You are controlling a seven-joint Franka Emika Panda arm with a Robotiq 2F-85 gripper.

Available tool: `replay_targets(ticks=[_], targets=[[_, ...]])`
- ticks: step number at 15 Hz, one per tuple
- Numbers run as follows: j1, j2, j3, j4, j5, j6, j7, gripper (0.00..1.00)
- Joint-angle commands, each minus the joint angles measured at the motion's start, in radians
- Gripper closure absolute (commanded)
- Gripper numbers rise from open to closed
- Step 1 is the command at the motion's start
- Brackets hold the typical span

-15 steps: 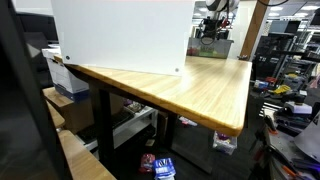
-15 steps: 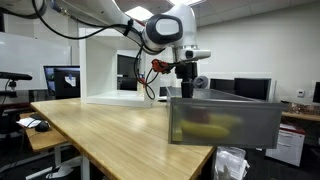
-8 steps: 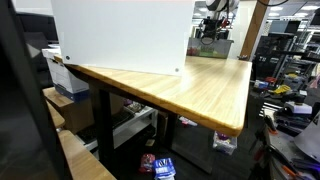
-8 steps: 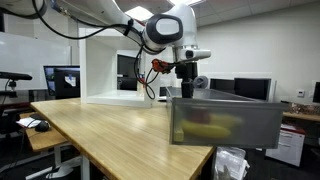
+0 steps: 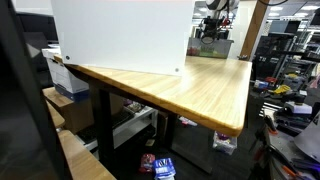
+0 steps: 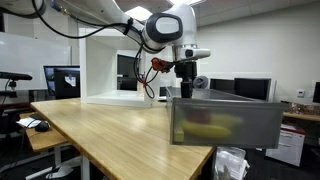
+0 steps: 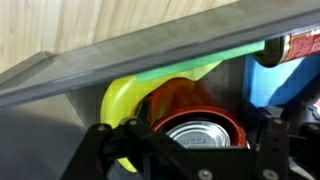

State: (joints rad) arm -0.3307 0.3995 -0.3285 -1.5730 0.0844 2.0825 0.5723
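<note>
Wrist view is showing the tool (image 7: 185,150) hanging right over a red-rimmed can (image 7: 200,135), jaws standing wide on either side and gripping it. Can is sitting inside the grey bin (image 7: 90,75), resting against a yellow-green piece (image 7: 120,100) and an orange piece (image 7: 180,98). In both exterior views the bin is sitting near an edge of the surface (image 6: 110,125), with the tool hanging at its open top

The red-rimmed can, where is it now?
In the wrist view the can sits inside the grey bin, low in the middle, between the fingers of the gripper, with a yellow object to its left and a blue object to its right.
</note>
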Motion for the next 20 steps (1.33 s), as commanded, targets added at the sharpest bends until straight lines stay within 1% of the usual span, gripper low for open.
replay_targets(ticks=[1,2,5,9,10,11,12,17,18,19,20], targets=[[0.0,-0.035,-0.002,-0.008,-0.002,-0.032,-0.046,0.4],[0.003,-0.042,-0.002,-0.012,-0.006,-0.034,-0.049,0.43],[0.011,-0.056,-0.001,-0.016,-0.013,-0.044,-0.06,0.54],[0.019,-0.075,0.002,-0.021,-0.017,-0.061,-0.071,0.83],[0.021,-0.082,0.003,-0.021,-0.017,-0.064,-0.077,0.92],[0.022,-0.084,0.002,-0.02,-0.018,-0.066,-0.077,0.96],[0.024,-0.087,0.002,-0.02,-0.02,-0.065,-0.079,0.99],[0.023,-0.094,0.004,-0.022,-0.014,-0.071,-0.087,1.0],[0.023,-0.095,0.004,-0.022,-0.014,-0.073,-0.087,0.74],[0.023,-0.095,0.004,-0.022,-0.015,-0.072,-0.09,0.74],[0.023,-0.095,0.005,-0.02,-0.015,-0.074,-0.094,0.7]])
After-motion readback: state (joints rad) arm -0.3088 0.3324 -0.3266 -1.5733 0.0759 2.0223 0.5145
